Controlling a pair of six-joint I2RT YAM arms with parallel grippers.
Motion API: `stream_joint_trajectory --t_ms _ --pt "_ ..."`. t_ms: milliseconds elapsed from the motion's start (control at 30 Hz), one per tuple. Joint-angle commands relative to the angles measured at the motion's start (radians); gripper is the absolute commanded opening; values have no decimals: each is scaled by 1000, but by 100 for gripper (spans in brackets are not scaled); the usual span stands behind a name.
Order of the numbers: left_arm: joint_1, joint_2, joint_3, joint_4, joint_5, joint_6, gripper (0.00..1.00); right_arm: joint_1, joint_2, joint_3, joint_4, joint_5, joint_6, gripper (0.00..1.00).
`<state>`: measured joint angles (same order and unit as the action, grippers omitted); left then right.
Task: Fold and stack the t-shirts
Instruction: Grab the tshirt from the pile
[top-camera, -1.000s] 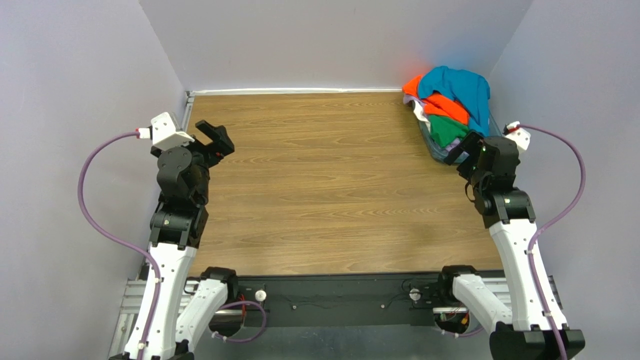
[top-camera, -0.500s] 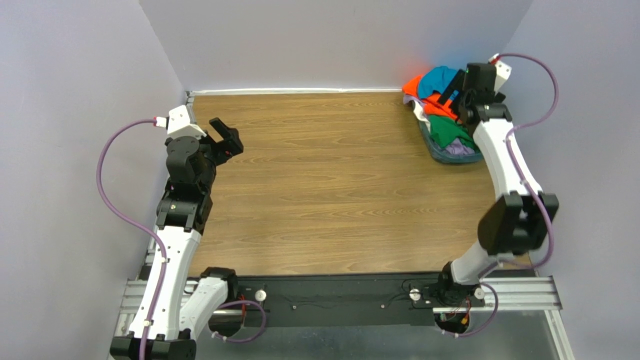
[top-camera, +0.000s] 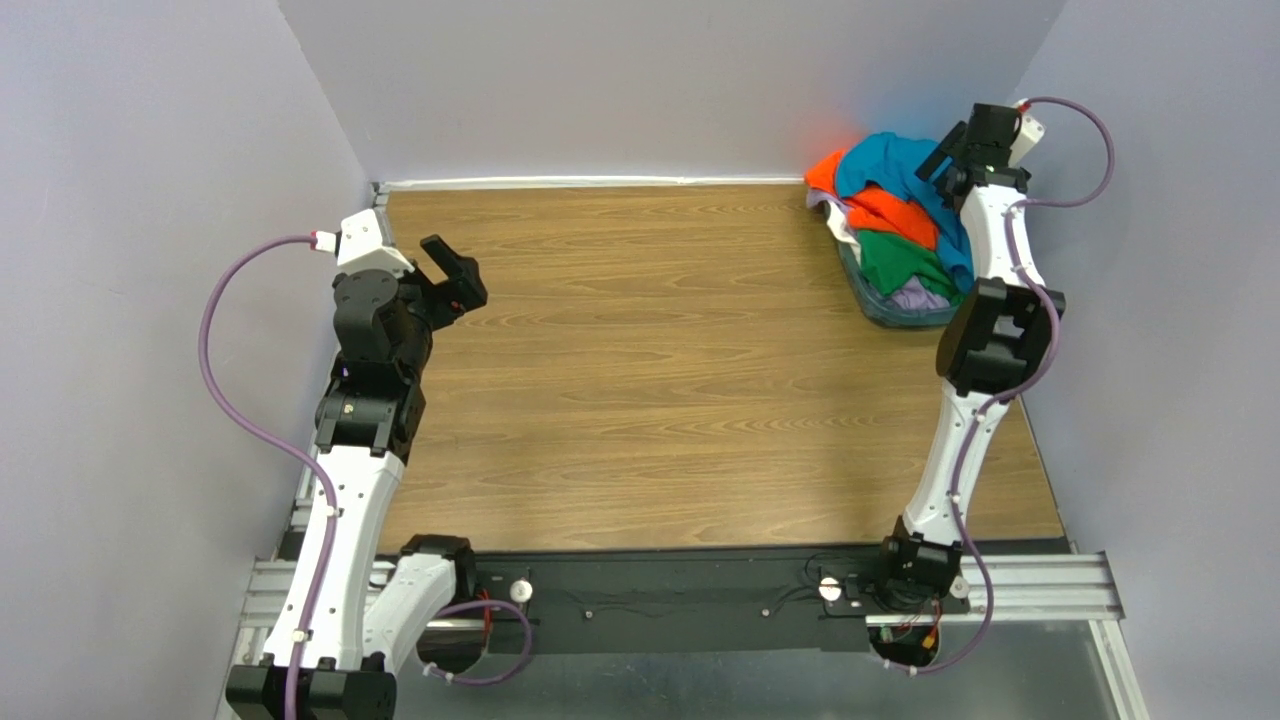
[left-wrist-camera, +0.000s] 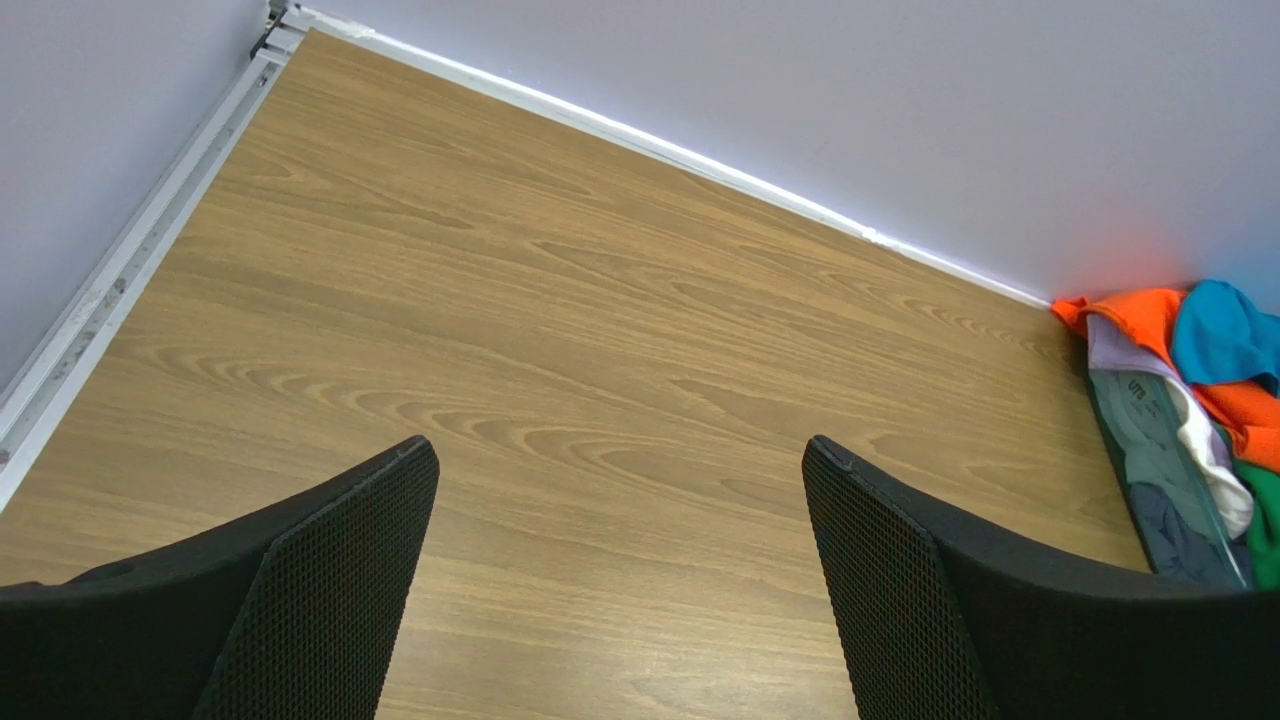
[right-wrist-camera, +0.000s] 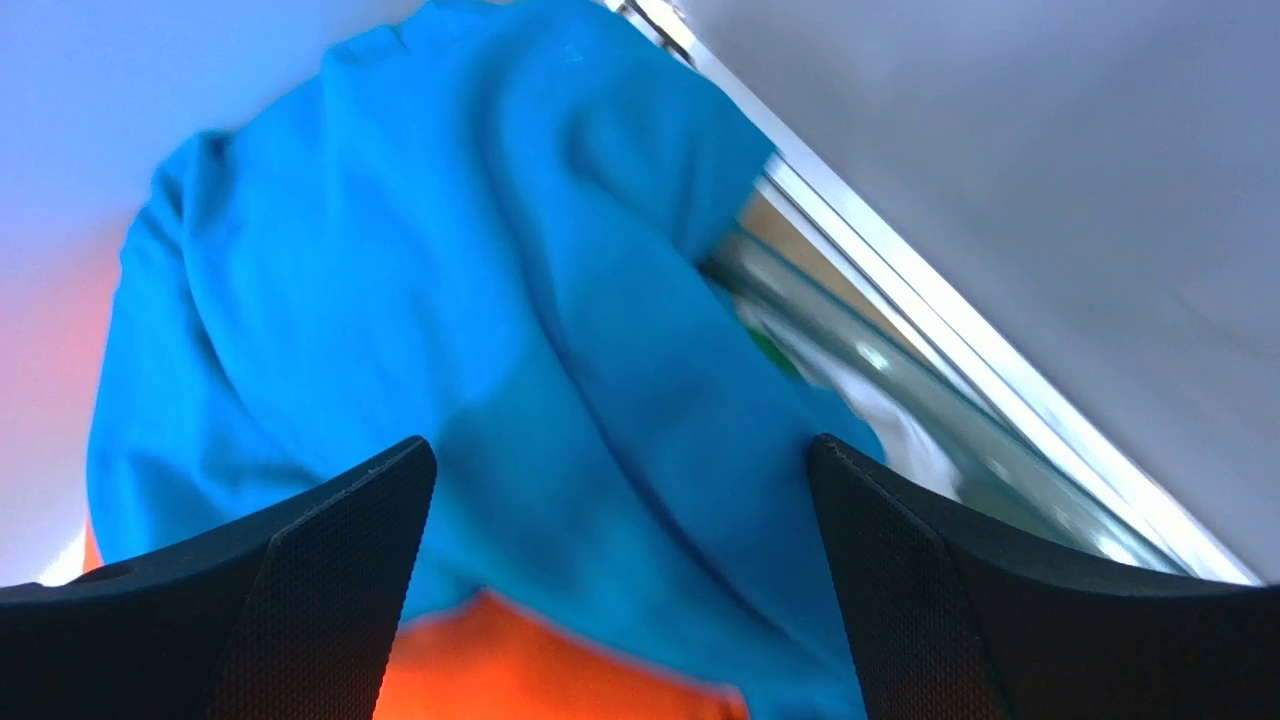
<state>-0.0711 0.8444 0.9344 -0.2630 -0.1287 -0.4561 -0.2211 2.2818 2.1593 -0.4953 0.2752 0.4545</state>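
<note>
Crumpled t-shirts are heaped in a clear bluish basket (top-camera: 902, 312) at the table's far right corner. The teal-blue shirt (top-camera: 902, 168) lies on top, over an orange shirt (top-camera: 899, 219) and a green shirt (top-camera: 911, 267). My right gripper (top-camera: 947, 156) is open and empty, right above the teal-blue shirt (right-wrist-camera: 496, 315); the orange shirt (right-wrist-camera: 556, 675) shows below it in the right wrist view. My left gripper (top-camera: 448, 276) is open and empty over bare wood at the left. The left wrist view shows the heap (left-wrist-camera: 1187, 375) far off at the right.
Grey walls close the table on the left, back and right. A white strip (top-camera: 586, 182) runs along the back edge. The wooden tabletop (top-camera: 646, 360) spans the space between the arms. A black rail (top-camera: 676, 578) carries the arm bases at the near edge.
My right arm has stretched from beside the basket up and back, so its gripper now hangs over the teal-blue shirt on the heap. My left arm rose slightly, then held still.
</note>
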Motion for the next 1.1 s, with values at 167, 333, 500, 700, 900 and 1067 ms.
stream_joint_trajectory --t_ms 167,333,500,700,900,1067 --pt "42 22 -11 27 77 19 98 -12 226 275 33 -79 -65 98" --pt "53 41 -9 24 89 20 98 -14 235 263 72 -87 -63 52" --pt "63 51 -8 24 123 20 98 -12 183 232 96 -169 -79 17" --pt "62 61 -8 33 187 36 97 -3 46 142 184 -326 4 8" --pt "63 56 -9 34 193 36 97 35 -65 117 230 -234 -11 7" --pt "63 48 -9 34 195 36 97 48 -163 149 236 -254 -37 5"
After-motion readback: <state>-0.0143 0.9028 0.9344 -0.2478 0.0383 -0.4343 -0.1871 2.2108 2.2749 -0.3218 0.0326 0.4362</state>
